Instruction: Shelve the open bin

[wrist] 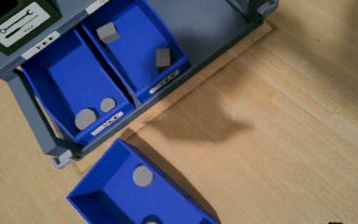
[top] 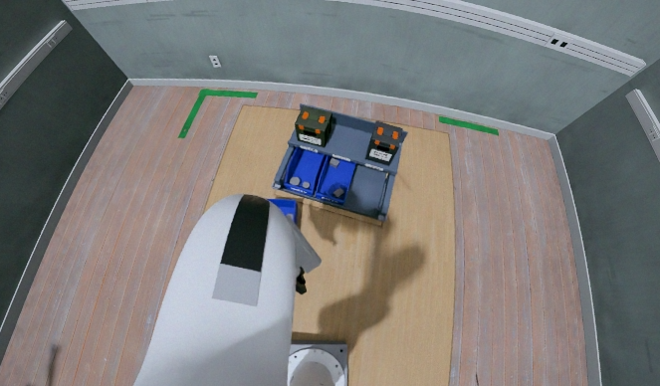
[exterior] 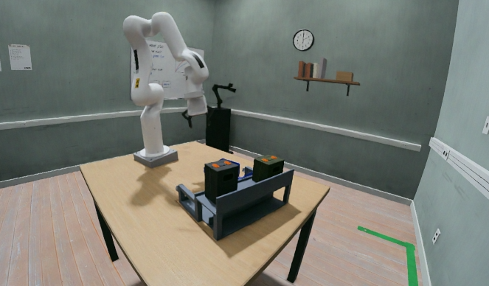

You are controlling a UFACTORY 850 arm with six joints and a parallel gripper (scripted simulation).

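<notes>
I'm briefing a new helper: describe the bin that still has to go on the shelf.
On the wooden table stands a grey shelf. Just off its front is a blue bin, unlike its two blue lookalikes, which sit in the shelf.

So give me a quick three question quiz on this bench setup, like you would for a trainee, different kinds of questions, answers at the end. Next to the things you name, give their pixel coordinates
1. True or false: the loose blue bin (top: 284, 208) (wrist: 145, 192) is already in the shelf (top: 281, 187) (exterior: 254, 189) (wrist: 27, 112).
2. Multiple choice: in the top view, where is the gap in the row of bins? A) left end, B) middle, C) right end.
3. Fill in the blank: the two toolboxes on the upper board have latches coloured ____.

Key: 1. False; 2. C; 3. orange.
</notes>
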